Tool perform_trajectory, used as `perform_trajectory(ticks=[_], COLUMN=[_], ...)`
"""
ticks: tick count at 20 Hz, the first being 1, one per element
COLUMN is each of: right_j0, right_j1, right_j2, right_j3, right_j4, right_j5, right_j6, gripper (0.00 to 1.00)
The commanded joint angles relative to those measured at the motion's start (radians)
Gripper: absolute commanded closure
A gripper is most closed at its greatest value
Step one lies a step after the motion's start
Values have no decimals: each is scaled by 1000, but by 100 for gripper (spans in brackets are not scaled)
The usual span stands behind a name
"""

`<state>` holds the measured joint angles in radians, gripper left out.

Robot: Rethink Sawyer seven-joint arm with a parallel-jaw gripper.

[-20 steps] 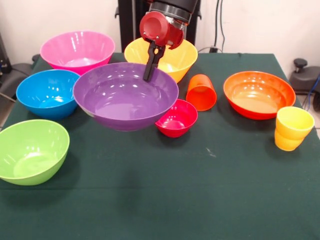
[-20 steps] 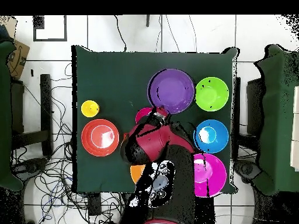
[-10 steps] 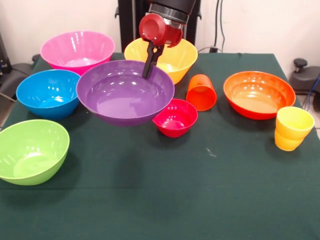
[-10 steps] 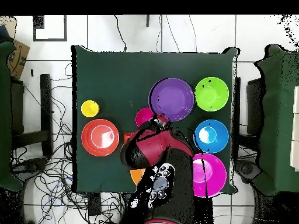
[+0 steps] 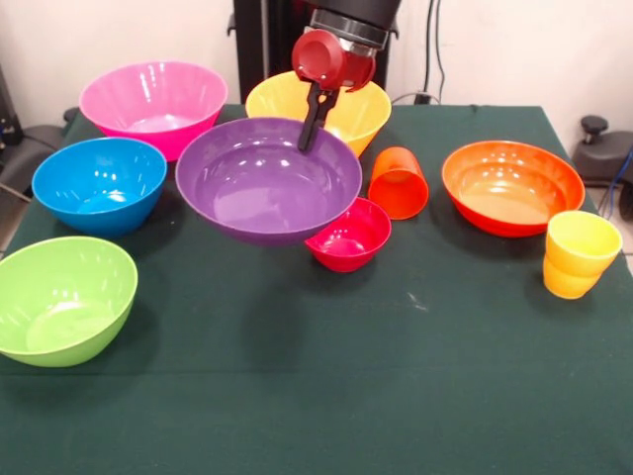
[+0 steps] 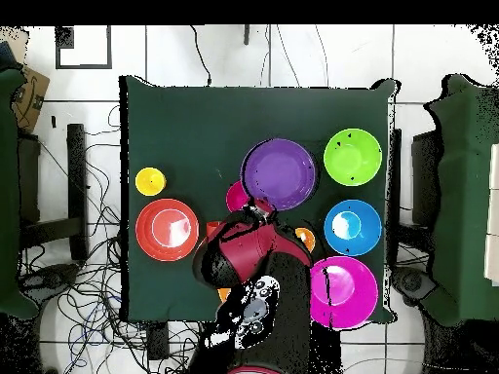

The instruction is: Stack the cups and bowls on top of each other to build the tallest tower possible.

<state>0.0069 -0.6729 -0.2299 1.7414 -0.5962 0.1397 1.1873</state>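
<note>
My gripper (image 5: pixel 313 136) is shut on the far rim of the wide purple bowl (image 5: pixel 265 178) and holds it tilted above the table. In the front view the purple bowl's right edge overlaps the small magenta-red bowl (image 5: pixel 353 238). The yellow bowl (image 5: pixel 354 112) stands behind the gripper. The plain red-orange cup (image 5: pixel 399 183) lies on its side. The yellow cup (image 5: pixel 583 240) sits in another yellow cup (image 5: pixel 564 283) at the right. In the overhead view the arm hides most of the gripper (image 6: pixel 257 205) next to the purple bowl (image 6: pixel 279 173).
The pink bowl (image 5: pixel 153 99), blue bowl (image 5: pixel 97 183) and green bowl (image 5: pixel 61 297) stand along the left. The orange-red bowl (image 5: pixel 511 185) stands at the right. The near half of the green cloth table (image 5: pixel 326 396) is mostly bare.
The gripper has carried the purple bowl to the right in the front view, and its edge still overlaps the small magenta-red bowl. Nothing else has moved.
</note>
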Motion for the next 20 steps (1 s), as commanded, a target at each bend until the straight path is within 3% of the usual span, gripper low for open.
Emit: perform_trajectory(ticks=[1,20], right_j0=[11,9], right_j1=[-9,-33], right_j2=[77,125], right_j3=[87,177], right_j4=[55,100], right_j5=[64,-13], right_j6=[184,189], gripper=[100,100])
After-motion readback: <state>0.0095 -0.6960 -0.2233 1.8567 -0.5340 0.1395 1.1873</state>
